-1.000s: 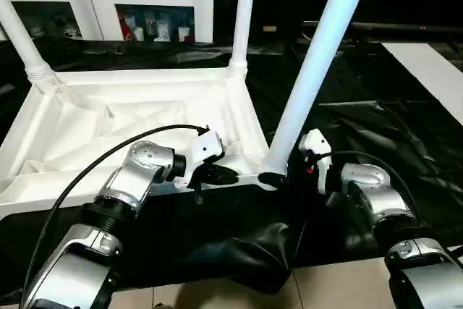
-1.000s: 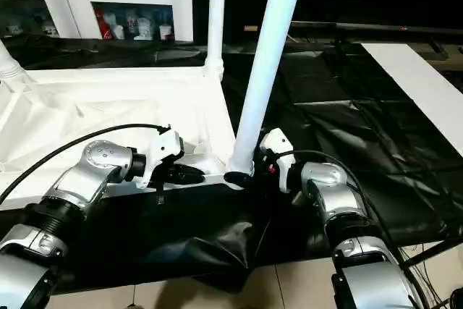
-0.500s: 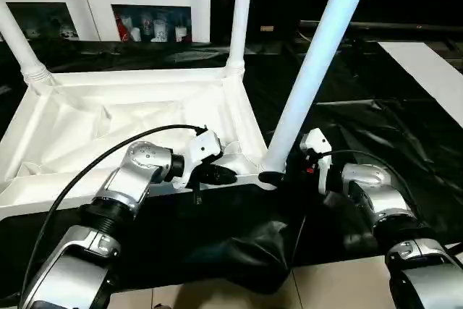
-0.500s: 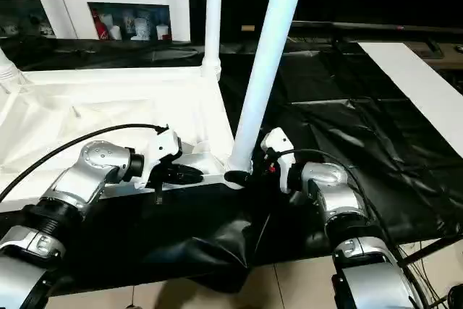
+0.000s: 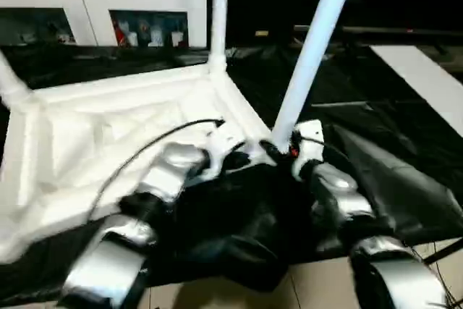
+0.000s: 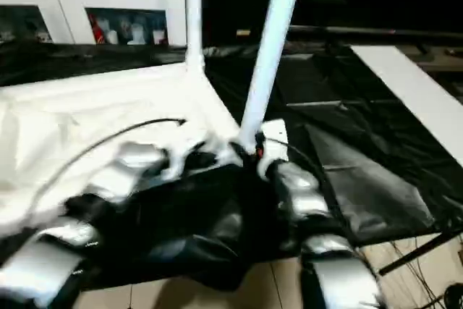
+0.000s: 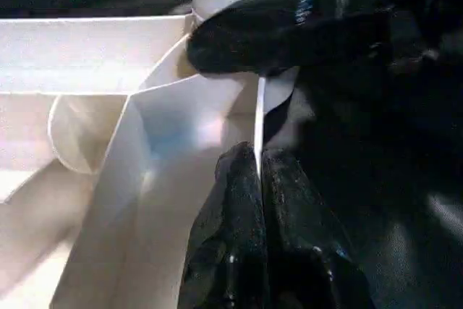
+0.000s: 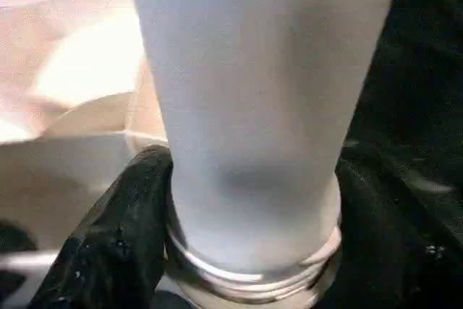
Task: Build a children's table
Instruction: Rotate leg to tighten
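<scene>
I am reaching both silver forearms to the near corner of the upturned table top (image 5: 108,121). My left gripper (image 7: 259,168) is pinching its thin rim, fingers together. My right gripper (image 8: 246,251) is clasping the base of the near leg (image 8: 253,106), which is standing in its socket. Head views are blurring.

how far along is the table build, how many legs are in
Three legs stand up from the upturned table top: far left, far right and the near-right leg. In hand: the right pincer grips that leg's base, and the left pincer pinches the top's rim. No fourth leg seen.
</scene>
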### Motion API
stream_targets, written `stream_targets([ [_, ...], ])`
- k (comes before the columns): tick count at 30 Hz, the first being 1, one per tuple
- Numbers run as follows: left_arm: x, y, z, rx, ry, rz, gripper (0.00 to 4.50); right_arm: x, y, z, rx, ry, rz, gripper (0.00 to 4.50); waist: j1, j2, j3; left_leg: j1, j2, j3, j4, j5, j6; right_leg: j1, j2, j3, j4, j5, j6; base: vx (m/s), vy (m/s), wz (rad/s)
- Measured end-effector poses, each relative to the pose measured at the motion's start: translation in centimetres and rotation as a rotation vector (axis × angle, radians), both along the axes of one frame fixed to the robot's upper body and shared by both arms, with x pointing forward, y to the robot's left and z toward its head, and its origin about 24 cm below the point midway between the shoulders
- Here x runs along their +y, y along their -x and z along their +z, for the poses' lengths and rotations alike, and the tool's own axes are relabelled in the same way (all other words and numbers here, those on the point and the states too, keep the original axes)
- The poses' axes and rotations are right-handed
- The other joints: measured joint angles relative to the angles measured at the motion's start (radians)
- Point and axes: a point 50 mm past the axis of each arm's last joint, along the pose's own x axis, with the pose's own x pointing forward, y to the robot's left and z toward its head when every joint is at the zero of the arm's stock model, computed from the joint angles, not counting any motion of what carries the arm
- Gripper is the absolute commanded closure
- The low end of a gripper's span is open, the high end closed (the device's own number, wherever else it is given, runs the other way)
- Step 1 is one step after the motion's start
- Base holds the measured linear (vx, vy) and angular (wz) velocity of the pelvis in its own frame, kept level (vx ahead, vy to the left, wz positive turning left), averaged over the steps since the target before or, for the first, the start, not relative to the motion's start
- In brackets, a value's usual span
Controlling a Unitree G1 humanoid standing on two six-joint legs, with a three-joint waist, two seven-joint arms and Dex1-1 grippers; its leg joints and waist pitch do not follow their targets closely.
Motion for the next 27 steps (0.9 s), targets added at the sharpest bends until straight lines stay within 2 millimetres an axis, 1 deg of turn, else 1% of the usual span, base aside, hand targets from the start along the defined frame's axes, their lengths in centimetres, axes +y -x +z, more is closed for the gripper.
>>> stream_targets([
  [1, -0.5, -0.1, 0.0, -0.008, -0.002, 0.013, 4.50, 0.4, -0.3, 0.2, -0.005, 0.015, -0.028, 1.59, 0.000, 0.000, 0.000, 0.000, 0.000, 0.000, 0.000, 0.000, 0.000, 0.000, 0.000, 0.000, 0.000, 0.000, 0.000, 0.000, 0.000, 0.00],
  [3, -1.0, 0.0, 0.0, -0.015, 0.003, 0.020, 4.50, 0.5, -0.4, 0.3, -0.013, 0.032, -0.042, 1.59, 0.001, 0.000, 0.000, -0.001, 0.000, 0.000, -0.001, -0.001, 0.001, 0.000, 0.000, 0.000, -0.001, 0.000, 0.000, 0.000, 0.000, 0.00],
  [8, -1.1, 0.0, 0.0, -0.024, 0.011, 0.010, 4.50, 0.2, -0.1, 0.2, -0.042, 0.012, -0.038, 1.59, 0.004, 0.001, -0.001, -0.002, 0.000, 0.000, -0.005, -0.001, 0.001, -0.002, 0.000, -0.001, 0.000, -0.001, 0.001, 0.000, 0.000, 0.00],
  [9, -1.2, 0.0, 0.0, -0.026, 0.012, 0.006, 4.50, 0.1, -0.1, 0.2, -0.047, 0.003, -0.040, 1.18, 0.005, 0.001, -0.001, -0.002, 0.000, 0.000, -0.005, -0.001, 0.001, -0.002, 0.000, -0.001, 0.000, -0.001, 0.001, 0.000, 0.000, 0.00],
  [10, -1.2, 0.0, 0.0, -0.030, 0.015, 0.002, 4.50, 0.0, 0.0, 0.1, -0.055, -0.009, -0.039, 1.18, 0.006, 0.000, 0.000, -0.002, 0.000, 0.000, -0.005, -0.001, 0.001, -0.003, 0.000, -0.001, 0.000, -0.001, 0.001, 0.000, 0.000, 0.00],
  [11, -1.2, 0.0, 0.1, -0.035, 0.017, -0.002, 4.50, -0.1, 0.1, 0.1, -0.068, -0.018, -0.031, 1.04, 0.006, 0.000, 0.000, -0.003, 0.000, 0.000, -0.005, -0.001, 0.001, -0.003, 0.000, -0.001, -0.001, -0.001, 0.001, 0.000, 0.000, 0.00],
  [12, -1.1, 0.0, 0.1, -0.039, 0.019, -0.004, 4.50, -0.1, 0.2, 0.1, -0.078, -0.021, -0.024, 1.04, 0.006, 0.000, 0.000, -0.004, 0.000, 0.000, -0.005, -0.001, 0.001, -0.004, 0.000, -0.001, -0.001, 0.000, 0.001, 0.000, 0.000, 0.00],
  [13, -1.1, 0.0, 0.1, -0.042, 0.019, -0.006, 4.50, -0.3, 0.3, 0.1, -0.088, -0.020, -0.014, 0.85, 0.006, 0.000, 0.000, -0.005, 0.000, 0.000, -0.004, -0.001, 0.001, -0.005, 0.000, -0.001, -0.001, 0.000, 0.001, 0.000, 0.000, 0.00],
  [14, -0.9, 0.0, 0.1, -0.043, 0.020, -0.011, 4.50, -0.5, 0.3, 0.2, -0.093, -0.020, 0.008, 0.76, 0.005, -0.001, 0.000, -0.005, 0.000, 0.000, -0.004, -0.001, 0.001, -0.005, 0.000, -0.001, -0.001, 0.000, 0.001, 0.000, 0.000, 0.00],
  [15, -0.6, 0.1, 0.1, -0.043, 0.025, -0.022, 4.50, -0.8, 0.3, 0.3, -0.099, -0.019, 0.046, 0.76, 0.005, -0.001, 0.000, -0.006, 0.000, 0.000, -0.005, 0.000, 0.001, -0.005, 0.000, -0.001, 0.000, 0.000, 0.001, 0.000, 0.000, 0.00],
  [16, -0.1, 0.3, 0.1, -0.042, 0.037, -0.040, 4.50, -1.1, 0.5, 0.4, -0.113, -0.017, 0.109, 0.60, 0.004, -0.003, 0.001, -0.008, 0.001, 0.000, -0.005, -0.001, 0.001, -0.005, 0.001, -0.002, 0.000, 0.000, 0.001, 0.000, 0.000, 0.00],
  [18, 0.5, 0.5, 0.1, -0.040, 0.050, -0.076, 4.50, -1.4, 0.7, 0.8, -0.133, -0.005, 0.188, 0.60, 0.004, -0.003, 0.001, -0.009, 0.002, -0.001, -0.005, 0.000, 0.001, -0.005, 0.001, -0.004, 0.000, -0.001, 0.001, 0.000, 0.000, 0.00],
  [20, 1.4, 1.1, 0.1, -0.026, 0.066, -0.159, 4.50, -1.9, 1.2, 1.1, -0.152, 0.025, 0.320, 0.60, 0.006, -0.003, 0.002, -0.008, 0.002, -0.001, -0.005, -0.001, 0.001, -0.005, 0.001, -0.006, -0.001, -0.001, 0.002, 0.000, 0.000, 0.00],
  [22, 2.1, 1.6, 0.3, -0.012, 0.065, -0.236, 4.50, -2.1, 1.8, 1.1, -0.154, 0.048, 0.437, 0.60, 0.013, -0.003, 0.002, -0.008, 0.003, -0.002, -0.005, 0.000, 0.001, -0.005, 0.001, -0.008, -0.001, -0.002, 0.002, 0.000, 0.000, 0.00],
  [23, 2.6, 1.7, 0.3, -0.006, 0.060, -0.253, 4.50, -2.1, 2.1, 1.1, -0.156, 0.057, 0.487, 0.60, 0.013, -0.004, 0.002, -0.009, 0.003, -0.001, -0.005, -0.001, 0.001, -0.005, 0.001, -0.008, -0.001, -0.002, 0.002, 0.000, 0.000, 0.00],
  [25, 3.3, 2.1, 0.5, 0.008, 0.049, -0.314, 4.50, -2.8, 2.8, 1.0, -0.139, 0.091, 0.605, 0.60, 0.010, -0.005, 0.002, -0.009, 0.002, -0.002, -0.005, -0.001, 0.002, -0.005, 0.000, -0.007, -0.002, -0.002, 0.002, 0.000, 0.000, 0.00],
  [27, 3.7, 2.4, 0.6, 0.021, 0.047, -0.345, 4.50, -3.0, 3.2, 0.8, -0.119, 0.092, 0.661, 0.60, 0.006, -0.006, 0.002, -0.009, 0.002, -0.002, -0.004, -0.002, 0.002, -0.005, 0.000, -0.006, -0.002, -0.002, 0.002, 0.000, 0.000, 0.00],
])
